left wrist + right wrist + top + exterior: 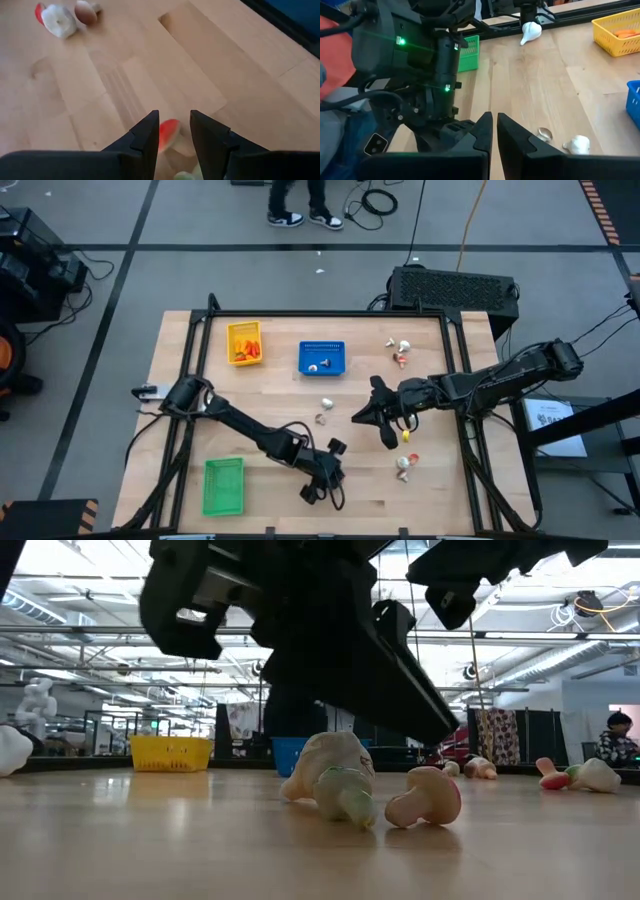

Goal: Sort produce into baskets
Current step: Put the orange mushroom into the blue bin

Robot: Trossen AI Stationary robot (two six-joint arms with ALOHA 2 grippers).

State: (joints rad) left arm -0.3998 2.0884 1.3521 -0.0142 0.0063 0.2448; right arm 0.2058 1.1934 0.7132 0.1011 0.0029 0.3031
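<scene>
Overhead looks down; low camera level across table (280,395); 2 wrist close-ups.

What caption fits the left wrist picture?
Left tool above a small red-and-white toy vegetable on the pale wooden table.

Our right gripper (494,131) has its fingers nearly together. We see a garlic bulb (576,144) beside a mushroom (545,133), with the yellow basket (615,33) and green basket (469,54) well apart.
</scene>
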